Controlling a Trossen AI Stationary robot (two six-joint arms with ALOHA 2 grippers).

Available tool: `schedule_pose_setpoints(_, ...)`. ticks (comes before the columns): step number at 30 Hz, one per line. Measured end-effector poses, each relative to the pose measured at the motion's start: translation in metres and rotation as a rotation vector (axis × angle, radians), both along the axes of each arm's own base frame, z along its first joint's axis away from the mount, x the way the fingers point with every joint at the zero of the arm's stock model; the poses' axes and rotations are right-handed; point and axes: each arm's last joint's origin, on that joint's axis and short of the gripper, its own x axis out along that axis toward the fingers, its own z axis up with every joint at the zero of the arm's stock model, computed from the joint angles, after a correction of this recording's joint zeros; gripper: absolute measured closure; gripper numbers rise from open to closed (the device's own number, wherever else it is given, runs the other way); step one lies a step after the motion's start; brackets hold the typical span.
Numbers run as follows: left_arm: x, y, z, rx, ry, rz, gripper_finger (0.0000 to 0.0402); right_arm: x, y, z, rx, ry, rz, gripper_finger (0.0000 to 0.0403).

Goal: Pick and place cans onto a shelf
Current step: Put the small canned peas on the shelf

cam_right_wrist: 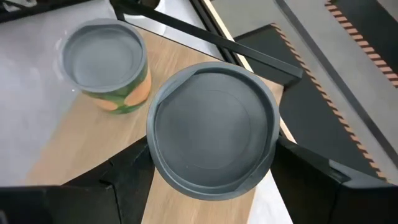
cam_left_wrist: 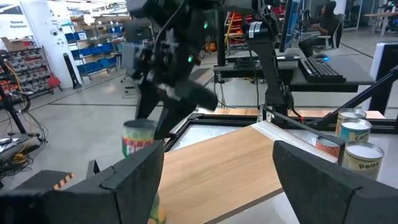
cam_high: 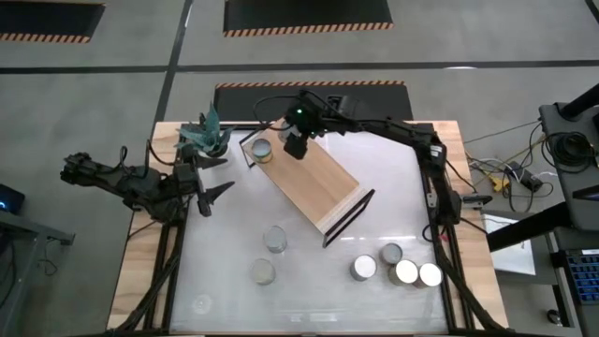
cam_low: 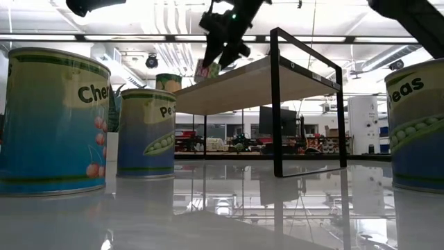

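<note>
The right end effector (cam_high: pixel 296 145) grips a can (cam_right_wrist: pixel 213 129) between its fingers above the shelf's (cam_high: pixel 314 181) far end, at about 12 o'clock on the bench (cam_high: pixel 309 281), just beside another can (cam_high: pixel 262 148) already standing there. The left end effector (cam_high: pixel 213 194) waits at 9 o'clock, fingers spread wide and empty. Six more cans sit on the bench between 4 and 7 o'clock.

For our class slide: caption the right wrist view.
Right gripper holds a can above the shelf, beside another can already placed.

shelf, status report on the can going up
Right gripper shut on a can over the shelf. Left gripper open, waiting at table's left. One can already there.
</note>
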Motion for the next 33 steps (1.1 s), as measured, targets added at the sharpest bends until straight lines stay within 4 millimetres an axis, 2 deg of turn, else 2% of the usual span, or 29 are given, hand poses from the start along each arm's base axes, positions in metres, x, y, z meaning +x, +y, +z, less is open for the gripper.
schedule_pose_setpoints(5,0.000,0.000,0.000,0.000,0.000,0.000,0.0119,0.012,-0.005,-0.012,-0.032,-0.002,0.029,0.0129)
schedule_pose_setpoints(17,0.000,0.000,0.000,0.000,0.000,0.000,0.0119,0.017,-0.007,-0.017,-0.040,-0.020,0.035,0.0129)
schedule_pose_setpoints(23,0.000,0.000,0.000,0.000,0.000,0.000,0.0119,0.025,-0.010,-0.035,-0.035,0.027,0.048,0.0128)
schedule_pose_setpoints(26,0.000,0.000,0.000,0.000,0.000,0.000,0.0119,0.026,-0.010,-0.037,-0.035,0.028,0.054,0.0118)
schedule_pose_setpoints(33,0.000,0.000,0.000,0.001,0.002,0.000,0.0119,0.028,-0.010,-0.040,-0.020,0.025,0.066,0.0066)
